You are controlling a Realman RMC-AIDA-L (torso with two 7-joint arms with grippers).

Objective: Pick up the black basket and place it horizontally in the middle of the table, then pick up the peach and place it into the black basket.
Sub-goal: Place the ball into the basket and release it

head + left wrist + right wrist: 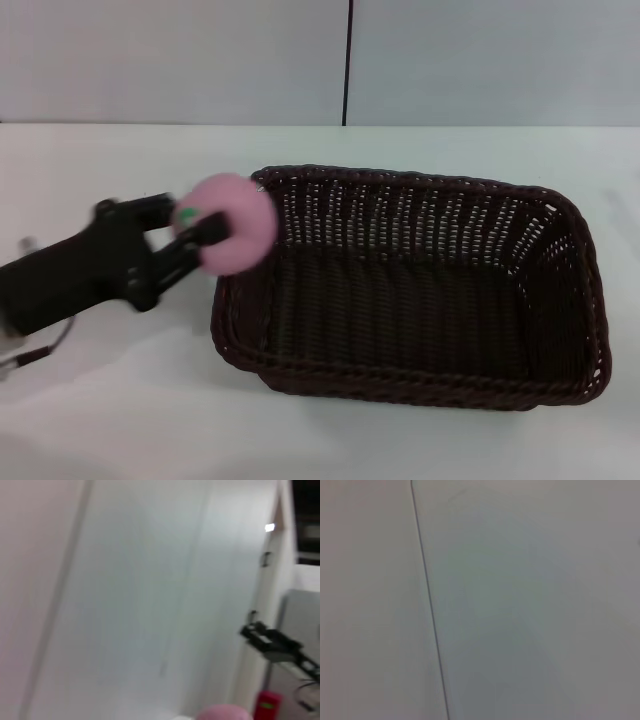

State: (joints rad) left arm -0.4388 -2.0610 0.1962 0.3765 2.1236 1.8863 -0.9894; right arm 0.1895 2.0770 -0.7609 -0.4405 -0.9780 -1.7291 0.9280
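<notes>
As the head view shows it, the left end effector (205,232) is closed on the peach (233,223), its dark fingers (192,258) clamped against the pink fruit on the side where the green leaf mark sits. The peach is held clear of the table (120,410), right at the left end of the black basket (410,285), overlapping that end's braided rim; whether it touches the rim is hard to judge from this angle. Beyond the held fruit the basket lies with its long side across the table, open side up, its woven floor bare.

In the left wrist view, only the pink crown of the peach (223,713) shows at the frame's edge, just in front of the end effector. Past it stand a pale wall, the dark right end effector and a small red object (267,705).

The right wrist view takes in only a plain pale panel crossed by one thin dark seam (430,615). The right end effector appears only in the left wrist view.
</notes>
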